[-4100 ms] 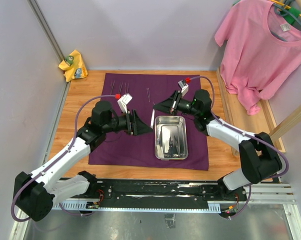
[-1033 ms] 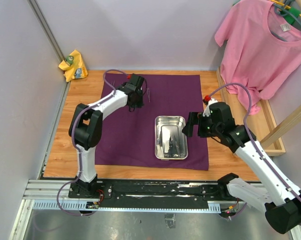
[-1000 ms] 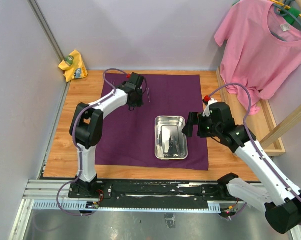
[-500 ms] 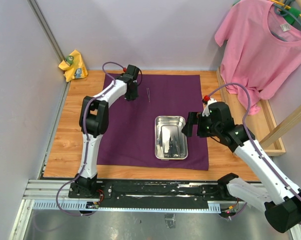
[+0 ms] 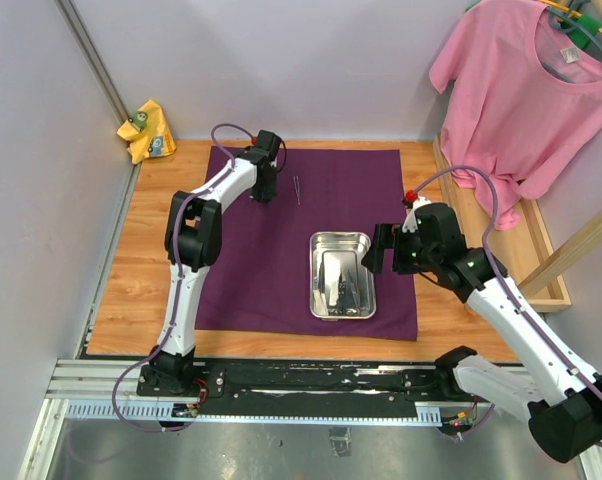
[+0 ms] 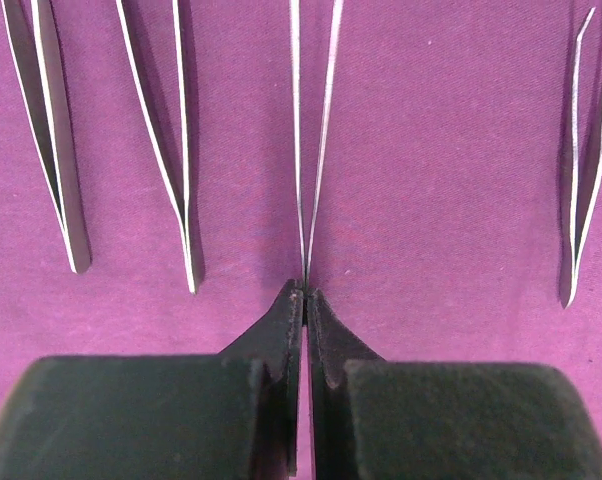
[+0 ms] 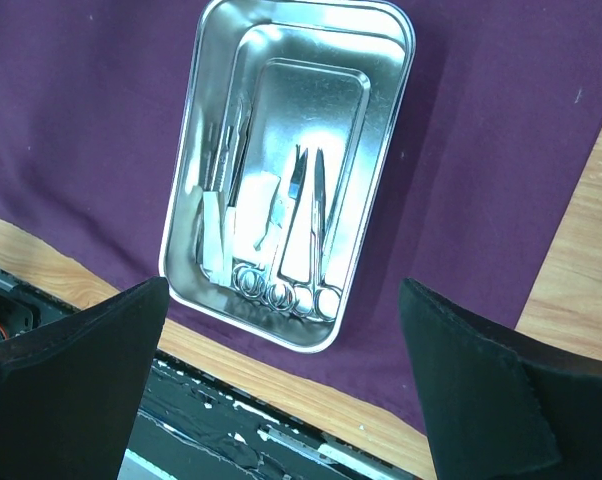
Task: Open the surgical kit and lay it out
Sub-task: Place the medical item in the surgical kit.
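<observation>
The dark purple cloth (image 5: 251,270) lies spread flat with the steel tray (image 5: 313,280) on its right half. In the right wrist view the tray (image 7: 376,150) holds ring-handled scissors and forceps (image 7: 303,230) and flat-handled instruments. My right gripper (image 5: 383,262) hovers open above the tray's right side, its fingers (image 7: 491,390) wide apart and empty. At the cloth's far left my left gripper (image 5: 265,185) is shut, pinching the joined end of a slim forceps (image 6: 311,150). Three more forceps (image 6: 46,130) (image 6: 171,150) (image 6: 586,160) lie in a row beside it on the cloth (image 6: 451,150).
A pink T-shirt (image 5: 526,90) hangs at the back right above a wooden frame (image 5: 541,260). A yellow rag (image 5: 148,130) sits in the far left corner. The black rail (image 5: 321,385) with the arm bases runs along the near edge.
The left gripper has moved farther away and to the left, down close to the cloth, and has closed. The right arm has moved to the right and down, and its gripper has opened wide.
</observation>
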Controlling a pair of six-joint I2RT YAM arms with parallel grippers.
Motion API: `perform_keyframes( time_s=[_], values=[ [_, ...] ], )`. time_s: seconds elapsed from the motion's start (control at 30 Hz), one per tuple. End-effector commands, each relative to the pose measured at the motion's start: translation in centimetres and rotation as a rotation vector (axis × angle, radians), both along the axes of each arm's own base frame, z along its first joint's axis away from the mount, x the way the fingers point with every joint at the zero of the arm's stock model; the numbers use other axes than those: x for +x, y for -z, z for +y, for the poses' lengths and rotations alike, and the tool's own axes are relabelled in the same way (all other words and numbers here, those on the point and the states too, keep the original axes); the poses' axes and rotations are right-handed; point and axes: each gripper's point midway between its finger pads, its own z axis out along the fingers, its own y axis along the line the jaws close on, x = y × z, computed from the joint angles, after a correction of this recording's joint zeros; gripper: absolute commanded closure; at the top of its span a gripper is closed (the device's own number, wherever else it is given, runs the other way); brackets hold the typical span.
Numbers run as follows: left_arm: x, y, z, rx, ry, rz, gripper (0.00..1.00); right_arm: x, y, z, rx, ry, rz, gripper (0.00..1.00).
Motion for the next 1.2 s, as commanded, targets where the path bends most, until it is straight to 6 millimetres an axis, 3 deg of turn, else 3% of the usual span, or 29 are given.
perform_keyframes(
  time_s=[0.0,0.43,0.7,0.87,1.03,1.17],
  values=[
    [0.7,-0.4,-0.1,-0.008,0.018,-0.004,0.96,0.2,0.6,-0.2,-0.003,0.003,0.004,0.02],
    [1.3,-0.6,-0.1,-0.005,0.032,-0.013,0.94,0.1,0.6,-0.1,0.005,0.005,0.009,0.02],
    [1.3,-1.6,0.1,-0.003,0.027,-0.027,0.71,0.1,0.7,0.0,0.009,0.003,0.014,0.02],
    [1.4,-2.5,0.0,-0.014,0.026,-0.042,0.69,0.2,0.6,0.2,0.014,-0.001,0.017,0.02],
    [1.5,-4.7,-0.4,-0.046,0.022,-0.077,0.65,0.1,0.5,0.3,0.02,-0.004,0.015,0.02],
    [1.3,-9.1,-1.0,-0.112,0.02,-0.141,0.61,0.2,0.3,0.3,0.021,-0.005,0.01,0.02]
  ],
)
